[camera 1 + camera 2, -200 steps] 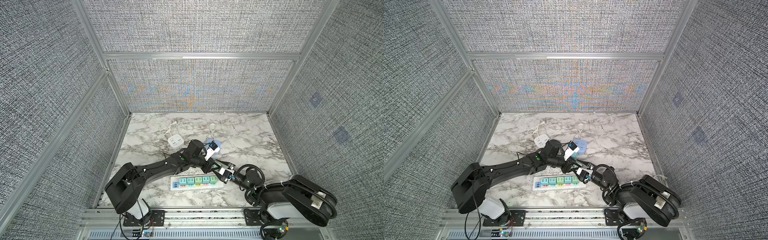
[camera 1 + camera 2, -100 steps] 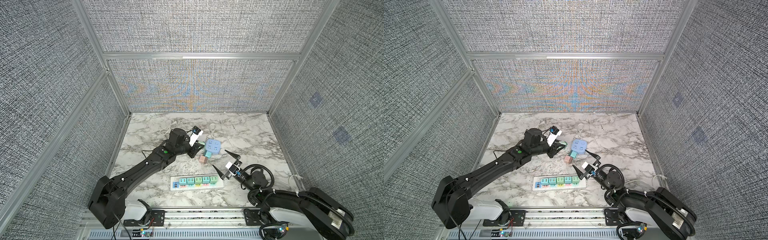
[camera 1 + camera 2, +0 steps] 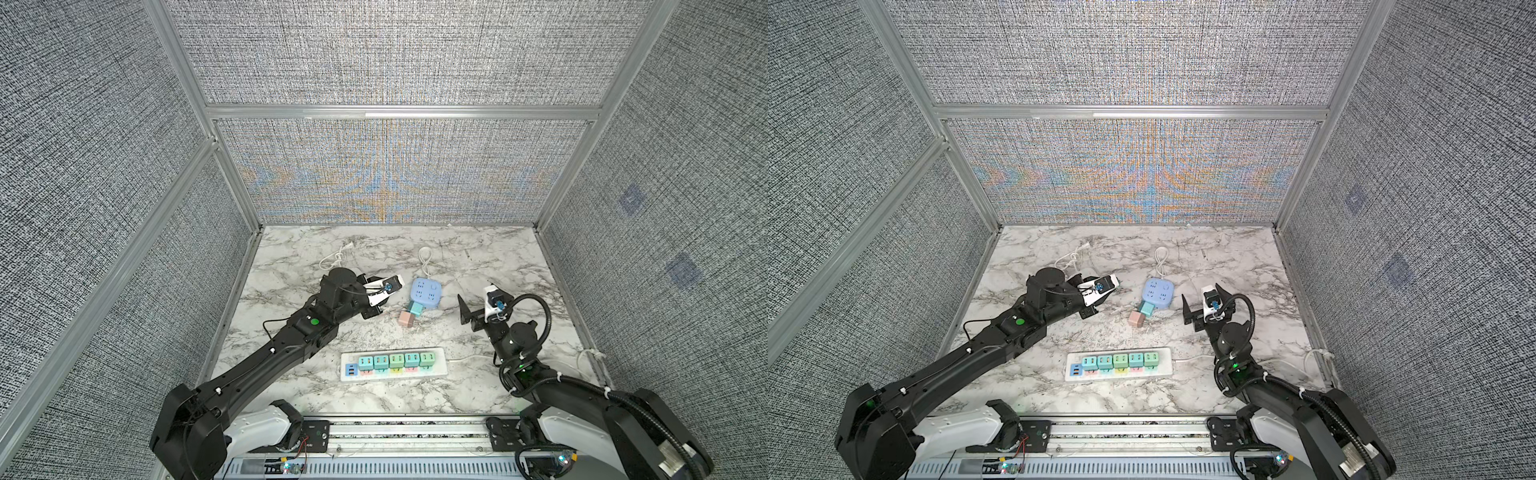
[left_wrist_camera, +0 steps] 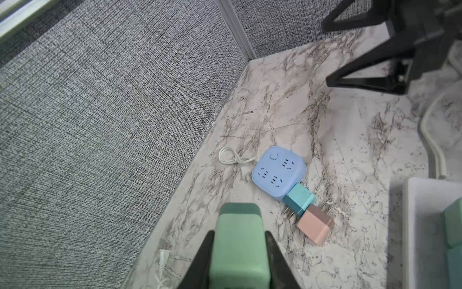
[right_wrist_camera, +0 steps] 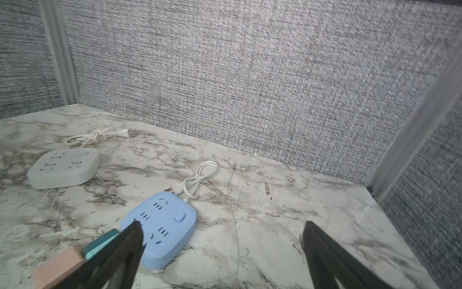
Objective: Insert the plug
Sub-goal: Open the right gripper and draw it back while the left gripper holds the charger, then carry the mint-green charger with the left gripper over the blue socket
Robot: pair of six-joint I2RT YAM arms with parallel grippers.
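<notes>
My left gripper [image 4: 240,232] is shut on a mint-green plug [image 4: 238,250], held above the marble left of the blue square socket [image 4: 278,172]. In both top views this gripper [image 3: 373,308] [image 3: 1090,309] hides the plug under its wrist. A teal plug [image 3: 415,308] and a pink plug [image 3: 406,319] lie loose against the blue socket [image 3: 426,293]. Right of that socket my right gripper [image 3: 478,306] [image 5: 222,225] stands wide open and empty. A white square socket [image 5: 62,167] lies further back left.
A long white power strip [image 3: 436,365] with several plugs in it lies near the front edge, its cable running right. Coiled white cords [image 3: 424,257] [image 3: 334,257] lie behind the sockets. Fabric walls close three sides.
A second ago both grippers met above the long strip's right end. The left has swung back and left, still shut; the right has opened wide and drawn away to the right.
</notes>
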